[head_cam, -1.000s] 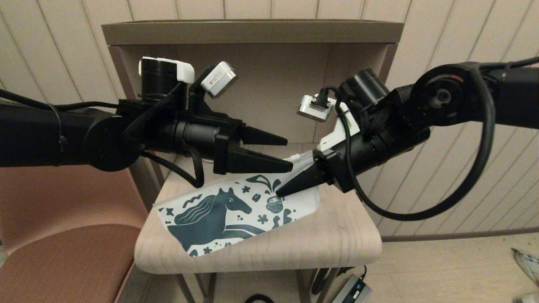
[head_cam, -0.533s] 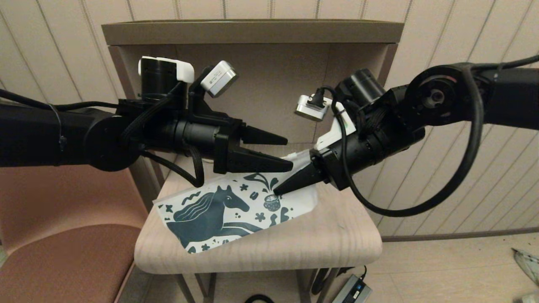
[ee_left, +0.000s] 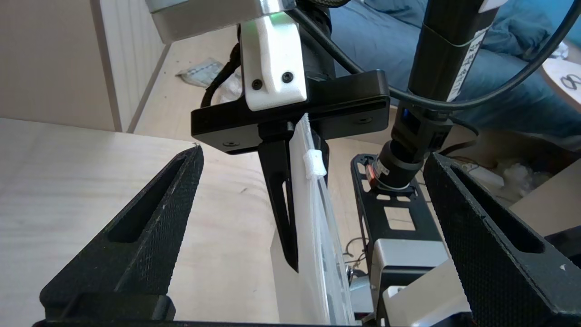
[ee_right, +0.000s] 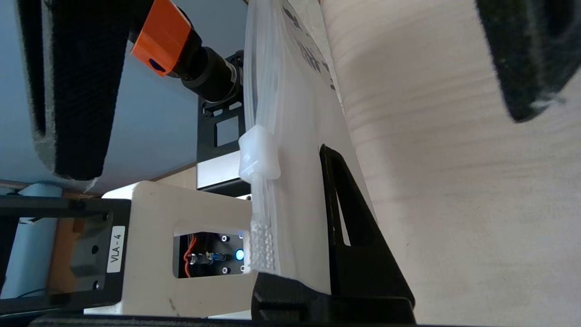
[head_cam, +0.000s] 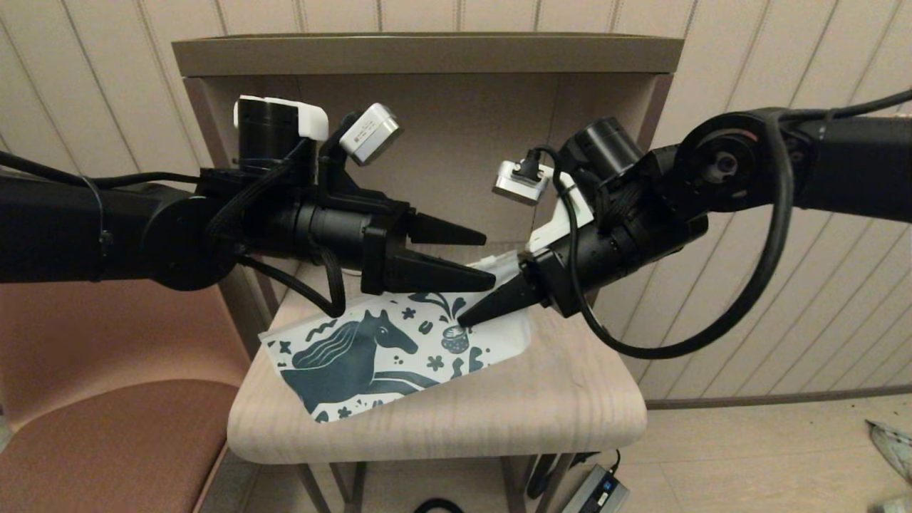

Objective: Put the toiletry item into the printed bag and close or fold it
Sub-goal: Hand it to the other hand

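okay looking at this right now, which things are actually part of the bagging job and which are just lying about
Part of the job:
- printed bag, its zip edge clamped in the right end effector
- left end effector, open just above the bag
- toiletry item: not visible

Just lying about:
- small wooden table under the bag
- power adapter on the floor
- brown chair seat

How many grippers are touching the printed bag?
1: the right gripper, shut on the bag near its zip edge. The left gripper hangs open just above it, apart.
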Tool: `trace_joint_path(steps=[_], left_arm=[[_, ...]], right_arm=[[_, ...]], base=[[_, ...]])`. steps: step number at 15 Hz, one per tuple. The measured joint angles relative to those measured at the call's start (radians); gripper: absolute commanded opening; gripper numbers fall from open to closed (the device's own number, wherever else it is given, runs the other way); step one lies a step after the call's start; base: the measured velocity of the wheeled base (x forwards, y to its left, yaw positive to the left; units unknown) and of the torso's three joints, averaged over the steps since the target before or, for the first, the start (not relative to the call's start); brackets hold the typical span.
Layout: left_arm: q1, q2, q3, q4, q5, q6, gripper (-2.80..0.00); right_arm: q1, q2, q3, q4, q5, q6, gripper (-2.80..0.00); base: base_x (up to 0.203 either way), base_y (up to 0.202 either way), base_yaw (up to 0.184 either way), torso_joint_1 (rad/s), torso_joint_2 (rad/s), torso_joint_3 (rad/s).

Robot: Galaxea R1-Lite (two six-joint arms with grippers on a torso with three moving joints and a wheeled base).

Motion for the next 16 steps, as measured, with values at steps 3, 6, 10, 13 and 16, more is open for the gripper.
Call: trace_joint_path(steps=[3,6,10,13,16], left_arm=[[0.0,0.0,0.003,-0.002,0.0,0.002,0.0],[0.0,0.0,0.005,0.0,0.0,0.003,-2.8],[0.0,-0.001,0.009,0.0,0.0,0.005,-2.8],[0.0,-0.001,0.005,0.001,0.0,0.005,-2.8],[-0.004,0.0,0.008,0.001,0.0,0.008,-2.8]], right_arm=[[0.001,0.004,-0.007,-0.008,-0.002,0.005,-2.8],[0.001,0.01,-0.009,-0.024,-0.006,0.015,-2.8],[0.005,0.011,-0.01,-0.024,-0.005,0.016,-2.8],[0.006,0.011,-0.011,-0.026,-0.003,0.016,-2.8],[0.004,0.011,-0.011,-0.03,-0.003,0.019,-2.8]], base=[[0.0,0.0,0.0,0.0,0.0,0.0],[0.0,0.0,0.0,0.0,0.0,0.0],[0.0,0.0,0.0,0.0,0.0,0.0],[0.0,0.0,0.0,0.0,0.0,0.0],[0.0,0.0,0.0,0.0,0.0,0.0]])
